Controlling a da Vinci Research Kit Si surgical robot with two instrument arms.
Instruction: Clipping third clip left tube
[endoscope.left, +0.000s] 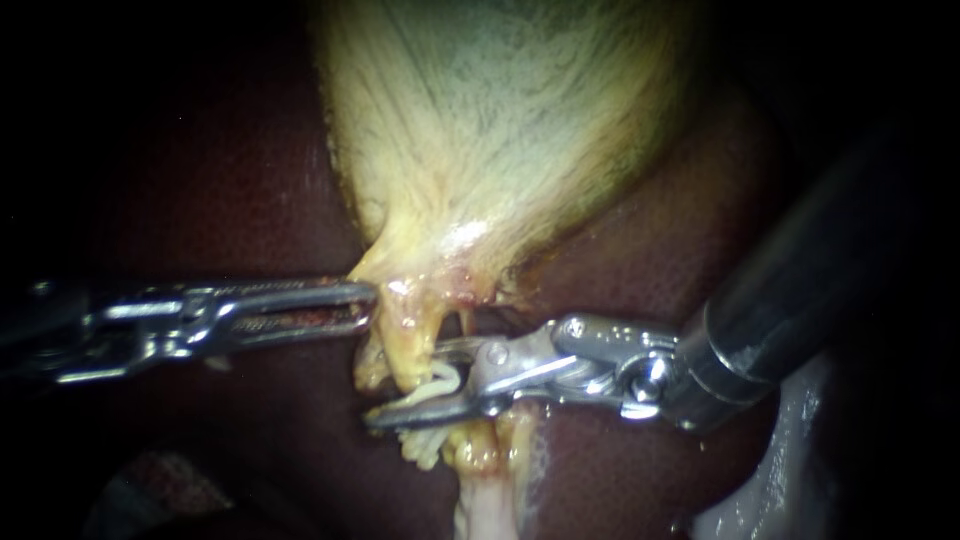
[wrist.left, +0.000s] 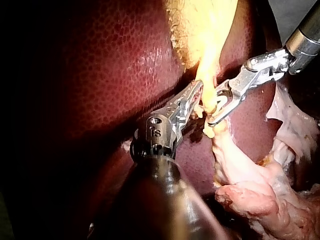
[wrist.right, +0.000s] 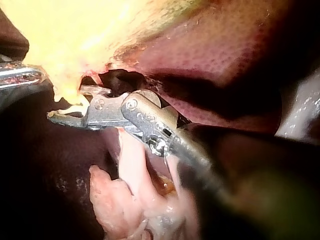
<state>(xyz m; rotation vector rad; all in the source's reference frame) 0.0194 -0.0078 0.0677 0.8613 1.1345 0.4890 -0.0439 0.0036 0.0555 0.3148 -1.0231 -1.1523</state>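
- Closely framed, the right instrument (endoscope.left: 405, 383) comes in from the right, its jaws parted and set to either side of the tube (endoscope.left: 408, 345). The tube hangs from the narrow lower edge of the gallbladder (endoscope.left: 500, 130).
- A pale curved strip (endoscope.left: 442, 378) shows in the gap between those jaws; whether it is a clip cannot be told.
- Whitish clips (endoscope.left: 420, 445) sit on the tube just past the lower jaw, with little bare tube between them and the jaw.
- Level from the left comes the left instrument (endoscope.left: 365, 303), its jaws closed on the gallbladder's yellow fringe, just beside the tube and near the right instrument's upper jaw.
- Only a narrow gap separates the two tips.
- Dark liver (endoscope.left: 220, 180) lies bare above and below the left instrument, the one stretch of open room; the right instrument's thick shaft fills the right side.
- Ragged pale tissue (endoscope.left: 485, 510) trails from the tube beyond the clips.
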